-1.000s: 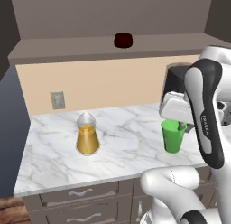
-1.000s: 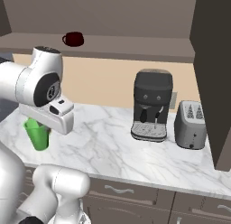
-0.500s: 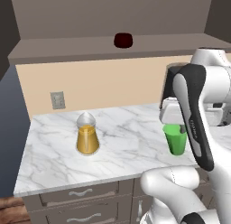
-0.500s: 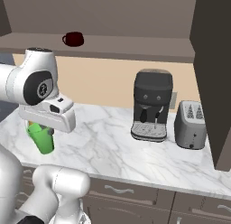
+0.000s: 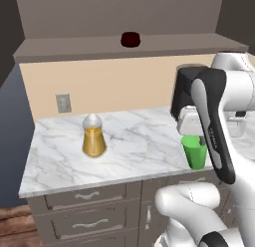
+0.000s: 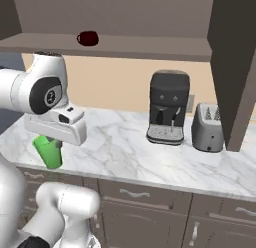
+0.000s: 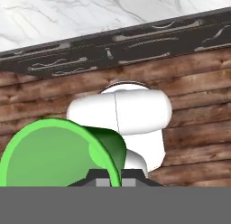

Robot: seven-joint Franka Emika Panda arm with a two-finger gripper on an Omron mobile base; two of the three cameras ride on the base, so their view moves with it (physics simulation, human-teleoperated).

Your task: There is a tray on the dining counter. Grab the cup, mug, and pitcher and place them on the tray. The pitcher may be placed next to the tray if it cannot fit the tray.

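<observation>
- The robot's pincer (image 7: 110,180) is gripping the bright green tapered cup (image 7: 58,155) by its rim, jaws clenched.
- The cup is hanging at the marble worktop's (image 5: 144,141) front edge.

Two base cameras and one hand camera on a kitchen desk

The left base view looks forward and down from behind the arm, over the desk (image 5: 134,141) with the pitcher (image 5: 93,137) at mid-distance. The right base view faces the same desk from the other side. Both share the cup (image 5: 194,151) and the shelf's mug (image 5: 130,39). The hand view looks close down over the cup's rim toward the floor (image 7: 198,114).
</observation>
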